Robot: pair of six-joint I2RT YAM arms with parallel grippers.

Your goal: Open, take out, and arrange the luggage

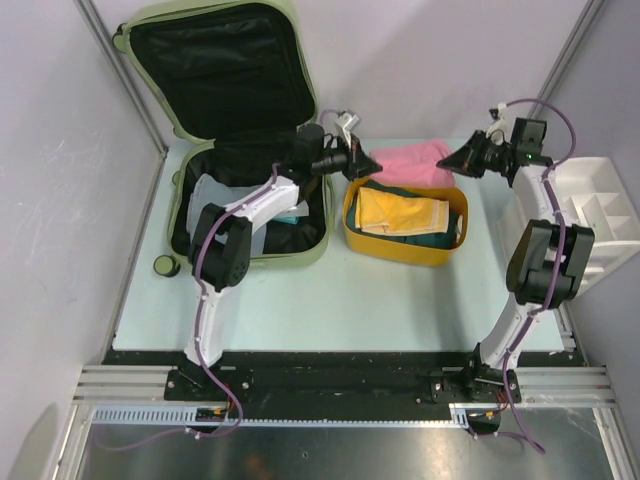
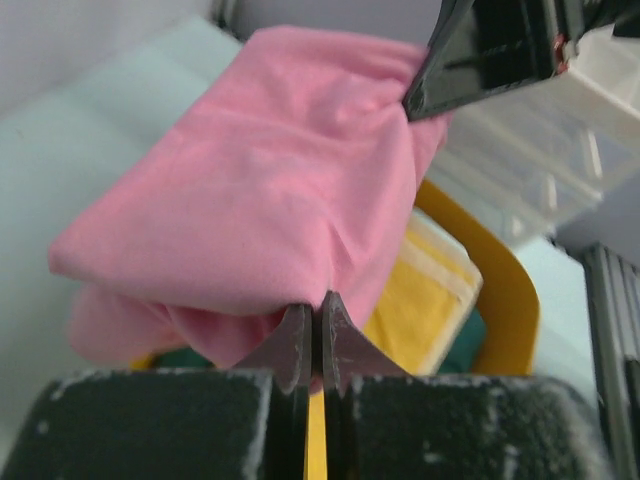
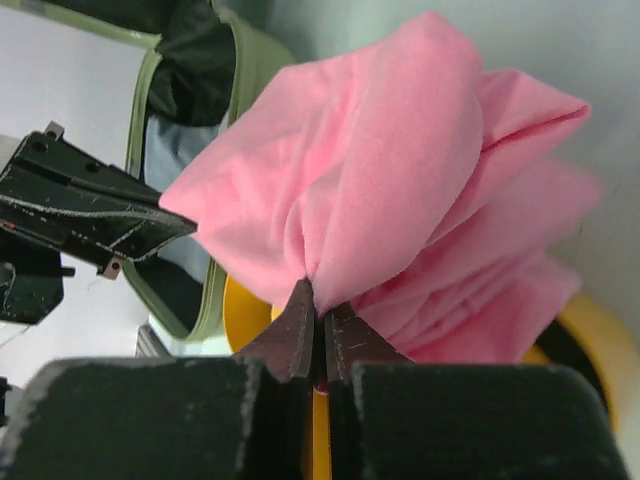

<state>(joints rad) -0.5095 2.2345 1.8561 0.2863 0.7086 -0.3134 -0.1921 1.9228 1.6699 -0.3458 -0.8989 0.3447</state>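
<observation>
pink garment [image 1: 412, 160] held up over the yellow tub [image 1: 352, 228]
left gripper [image 2: 322, 305] and right gripper [image 3: 320, 300] each pinch an opposite edge, jaws pressed onto fabric, probably to fold it flat; the luggage [image 1: 318, 250] lies open at far left.

The left gripper [image 2: 320, 330], jaws pressed together, pinches the left edge of a pink cloth [image 2: 270, 200]; the right gripper [image 2: 432, 92] meets the cloth's far right corner. Below the cloth lies a yellow tub [image 2: 505, 290] holding a yellow fabric [image 2: 420, 300] and a dark green fabric [image 2: 468, 345]. A white tray [image 2: 540, 150] stands far right.
</observation>
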